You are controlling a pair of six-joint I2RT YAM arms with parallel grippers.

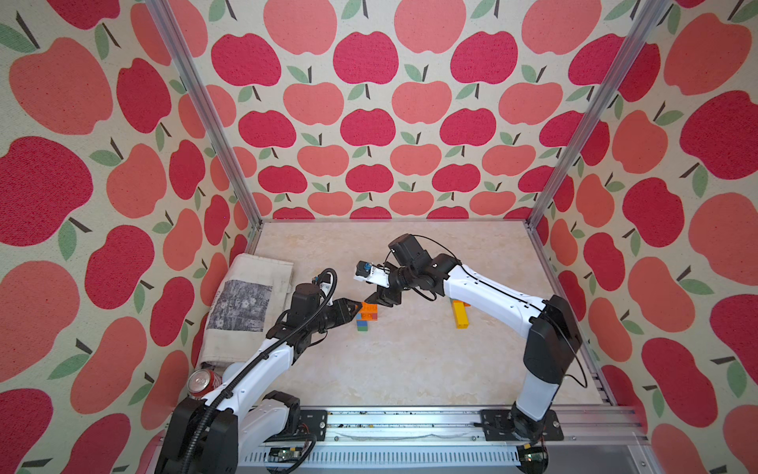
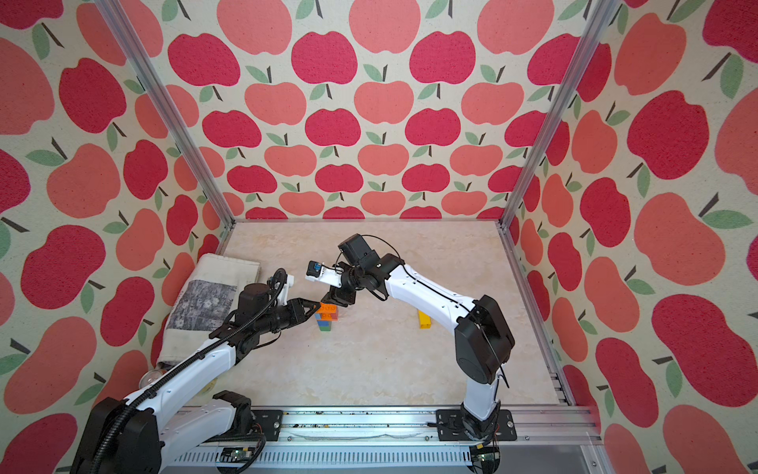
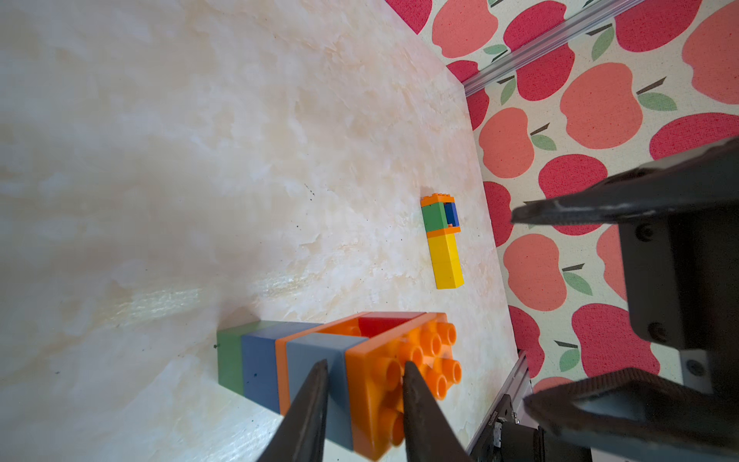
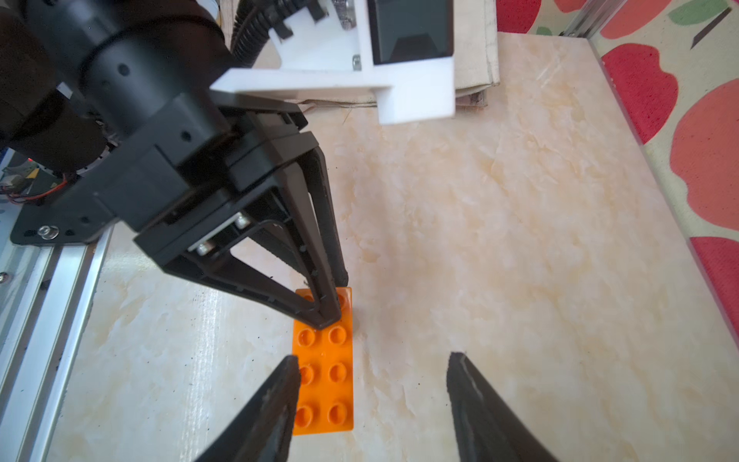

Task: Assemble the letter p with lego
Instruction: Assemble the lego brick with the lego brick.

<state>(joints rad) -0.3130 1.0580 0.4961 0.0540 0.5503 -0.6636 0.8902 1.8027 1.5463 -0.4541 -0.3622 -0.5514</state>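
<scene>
- The left hand (image 3: 364, 363) is closed on the top orange plate (image 4: 324, 360) of the upright lego stack (image 1: 366, 315).
- The right hand (image 4: 375, 356) is open and empty, just above that plate.
- A second lego stack (image 3: 442, 244) lies well apart on the pale desk (image 1: 410, 361).
- Apple-printed walls (image 1: 369, 123) stand around.

No readable text, label or number in any view.
Grey printed picture panel on the folded cloth (image 1: 242, 305) in both top views, no words legible; red drink can (image 1: 202, 381) in a top view possibly carrying a brand, yet too small and blurred to read.
</scene>
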